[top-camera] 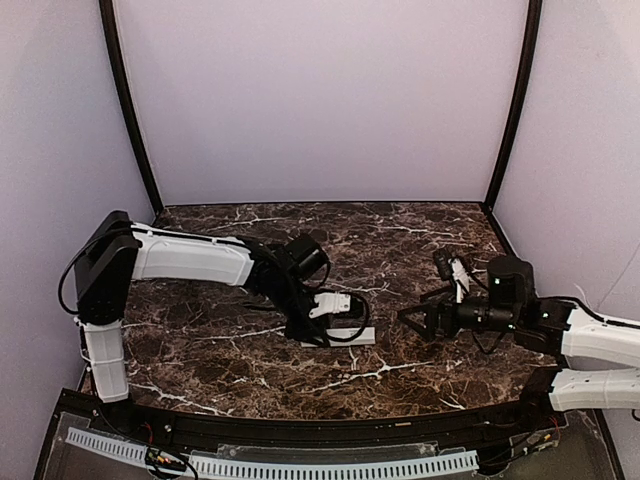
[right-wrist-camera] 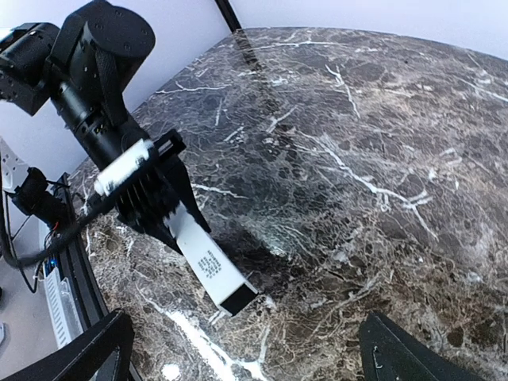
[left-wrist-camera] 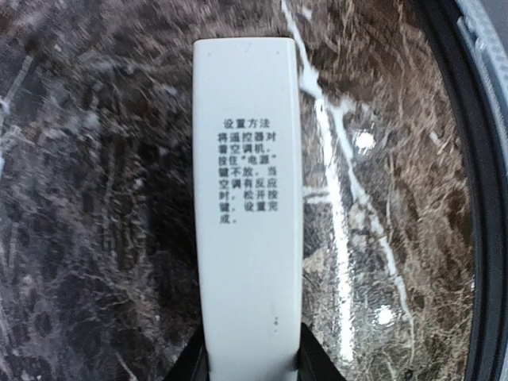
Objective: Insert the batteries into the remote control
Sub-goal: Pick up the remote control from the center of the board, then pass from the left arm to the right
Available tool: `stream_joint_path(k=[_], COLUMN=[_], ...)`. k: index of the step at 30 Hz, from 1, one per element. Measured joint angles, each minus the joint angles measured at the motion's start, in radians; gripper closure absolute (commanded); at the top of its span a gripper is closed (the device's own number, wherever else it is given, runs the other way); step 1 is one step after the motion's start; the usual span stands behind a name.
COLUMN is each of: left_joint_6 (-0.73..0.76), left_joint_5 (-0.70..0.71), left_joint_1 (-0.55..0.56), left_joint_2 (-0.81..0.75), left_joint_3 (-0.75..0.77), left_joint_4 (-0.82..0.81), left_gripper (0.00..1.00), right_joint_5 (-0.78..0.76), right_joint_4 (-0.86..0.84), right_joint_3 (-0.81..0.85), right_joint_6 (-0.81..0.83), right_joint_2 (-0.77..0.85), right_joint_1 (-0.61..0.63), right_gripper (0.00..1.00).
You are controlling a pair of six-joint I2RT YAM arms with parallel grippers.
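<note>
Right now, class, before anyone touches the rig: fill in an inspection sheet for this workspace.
Surface: dark marble table, white veins.
Job's things: remote control, printed label showing, held tilted with its far end low by the table; batteries nothing seen.
Clutter: nothing seen.
Grippers: left gripper jaws shut on the remote control; right gripper jaws open, empty.
Cables: black cable looped beside the left arm.
Surroundings: pale walls, black corner posts.

glossy marble table (top-camera: pixel 400 240), matt white plastic remote control (left-wrist-camera: pixel 248 198).
</note>
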State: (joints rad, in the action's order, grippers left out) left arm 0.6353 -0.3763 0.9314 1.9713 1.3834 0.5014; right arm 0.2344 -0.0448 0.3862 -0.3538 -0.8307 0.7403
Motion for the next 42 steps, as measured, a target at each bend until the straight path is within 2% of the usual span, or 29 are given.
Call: stream_joint_path(k=[9,17,25,38,40,42], left_joint_6=[-0.18,-0.36,-0.463,-0.552,-0.562,-0.565], left_joint_5=[-0.266,-0.439,-0.517,-0.56,-0.561,-0.56], left_joint_1=[-0.087,-0.084,-0.084,-0.084,-0.084,-0.085], left_joint_2=[-0.307,-0.354,-0.354,-0.354,-0.354,-0.355], left_joint_3=[-0.118,-0.201,-0.235,-0.256,-0.259,-0.262], left_joint_4=[-0.291,-0.549,-0.69,-0.787,-0.789,-0.79], left_gripper=[0.81,0.81,0.81,0.8,0.75,0.6], right_joint_5=[0.171,0.33,0.406,0.44,0.434,0.435], right_joint_4=[-0.05,-0.139,-0.168,-0.195,-0.193,-0.18], right_joint_3=[0.151,0.315,0.369,0.408,0.411,0.42], right_joint_6=[0.099,0.134,0.151,0.187,0.198,0.201], right_joint_2=[-0.016,-0.197,-0.264,-0.314,-0.32,-0.325], right_joint_1=[-0.002,0.009,0.039,0.061,0.061,0.061], right_gripper=[0.13,0.2,0.47,0.78,0.82,0.83])
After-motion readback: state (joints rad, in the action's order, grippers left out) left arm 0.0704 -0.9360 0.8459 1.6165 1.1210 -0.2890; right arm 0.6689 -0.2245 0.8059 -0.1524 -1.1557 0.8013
